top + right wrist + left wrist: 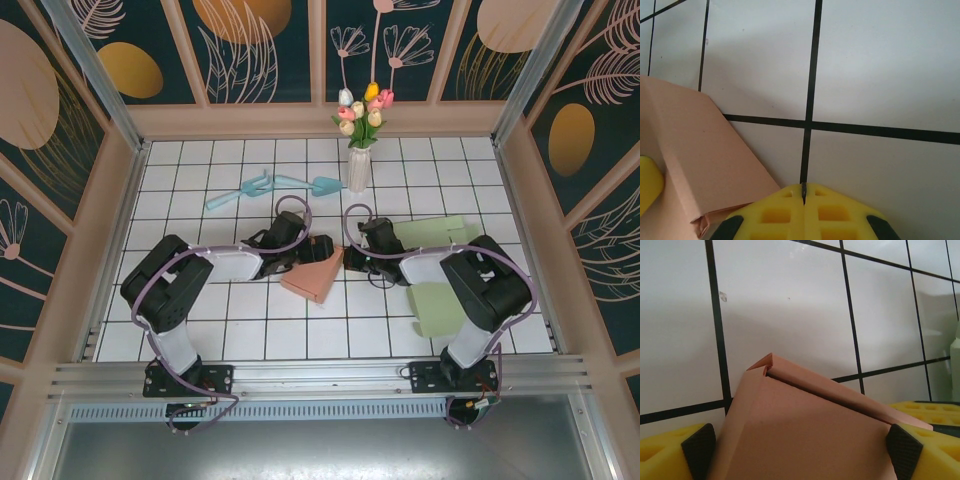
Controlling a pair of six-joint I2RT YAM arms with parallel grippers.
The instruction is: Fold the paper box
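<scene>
Near edge: both arm bases are bolted at the near edge of the tiled table (230, 330), and the arms reach inward toward its middle.
Sheet: a flat green sheet (440, 308) lies toward the near right corner, partly under the right arm.
Box: the pink paper box (315, 272) sits at the middle of the table between the two grippers. It is a part-folded wedge with one flap creased over along its upper edge.
Left gripper: the left gripper (802, 445) has its jaws set wide apart, with a corner of the box between the black pads (699, 447). Whether the pads press on it cannot be told.
Right gripper: the right gripper (803, 200) has its jaws together and its tip low over the tiles, just beside the box's right edge.
Sheet's far part: the same green sheet (435, 232) extends behind the right gripper, toward the right edge.
Utensils: pale blue utensils (275, 186) lie left of the vase, well apart from the box.
Vase: a white vase (358, 170) stands upright near the far edge, behind both grippers, and holds tulips (362, 110).
</scene>
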